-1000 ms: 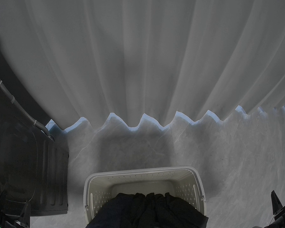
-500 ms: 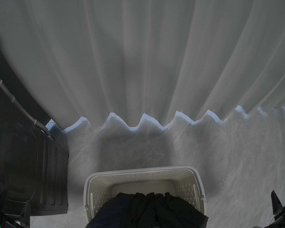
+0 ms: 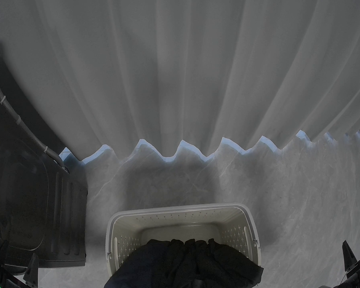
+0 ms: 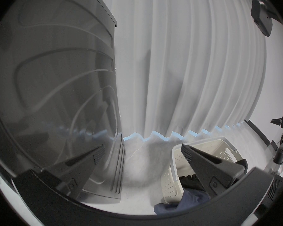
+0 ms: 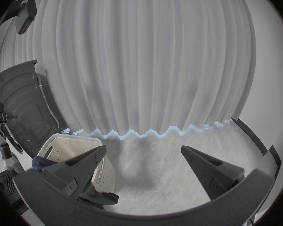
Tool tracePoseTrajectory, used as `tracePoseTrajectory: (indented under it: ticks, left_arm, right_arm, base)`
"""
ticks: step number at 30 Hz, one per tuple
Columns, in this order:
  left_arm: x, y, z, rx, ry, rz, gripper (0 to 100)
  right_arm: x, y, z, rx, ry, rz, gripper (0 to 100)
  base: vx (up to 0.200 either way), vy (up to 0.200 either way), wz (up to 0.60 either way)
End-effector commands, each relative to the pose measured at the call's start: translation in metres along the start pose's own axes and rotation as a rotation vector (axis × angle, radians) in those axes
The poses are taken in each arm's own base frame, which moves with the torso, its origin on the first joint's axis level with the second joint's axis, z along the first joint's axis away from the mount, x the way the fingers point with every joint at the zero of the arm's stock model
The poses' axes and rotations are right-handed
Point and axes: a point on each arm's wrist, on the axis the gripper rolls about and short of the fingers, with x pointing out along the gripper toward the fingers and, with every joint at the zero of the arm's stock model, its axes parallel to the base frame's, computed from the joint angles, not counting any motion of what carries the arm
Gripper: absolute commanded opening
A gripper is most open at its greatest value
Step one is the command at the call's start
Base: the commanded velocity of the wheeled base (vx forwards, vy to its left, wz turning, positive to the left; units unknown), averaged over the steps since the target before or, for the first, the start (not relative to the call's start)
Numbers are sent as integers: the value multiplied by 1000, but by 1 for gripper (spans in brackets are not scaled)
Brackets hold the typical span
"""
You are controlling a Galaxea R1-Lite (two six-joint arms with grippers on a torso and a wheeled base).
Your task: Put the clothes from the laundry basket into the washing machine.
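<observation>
Pre-grasp step: dark crumpled clothes (image 3: 184, 261) lie at the near end of the white perforated plastic laundry basket (image 3: 180, 212), right of the dark grey metal washing machine (image 3: 28, 205); left gripper (image 4: 142, 146) and right gripper (image 5: 143, 147) gape wide and empty, so one should probably descend onto the cloth next.

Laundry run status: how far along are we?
Nothing looks done: dark clothes sit heaped in the laundry basket, draped over its near rim. Nothing in hand: left pincer and right pincer are both open, empty. Left: lift the clothes and load the washing machine at the robot's left.
</observation>
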Motion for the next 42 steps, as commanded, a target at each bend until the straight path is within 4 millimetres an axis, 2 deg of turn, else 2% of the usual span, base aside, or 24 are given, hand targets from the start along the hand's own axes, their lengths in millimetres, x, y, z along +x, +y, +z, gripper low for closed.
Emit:
tracePoseTrajectory:
  ticks: [1, 38, 42]
  left_arm:
    - [0, 0, -5, 0, 4, 0, 100]
    - [0, 0, -5, -3, 4, 2, 100]
    - [0, 0, -5, -3, 4, 3, 100]
  right_arm:
    - [0, 0, -5, 0, 0, 1, 100]
    - [0, 0, -4, 3, -2, 1, 100]
    - [0, 0, -5, 3, 0, 1, 100]
  base:
    - [-200, 0, 0]
    - [-200, 0, 0]
    - [0, 0, 0]
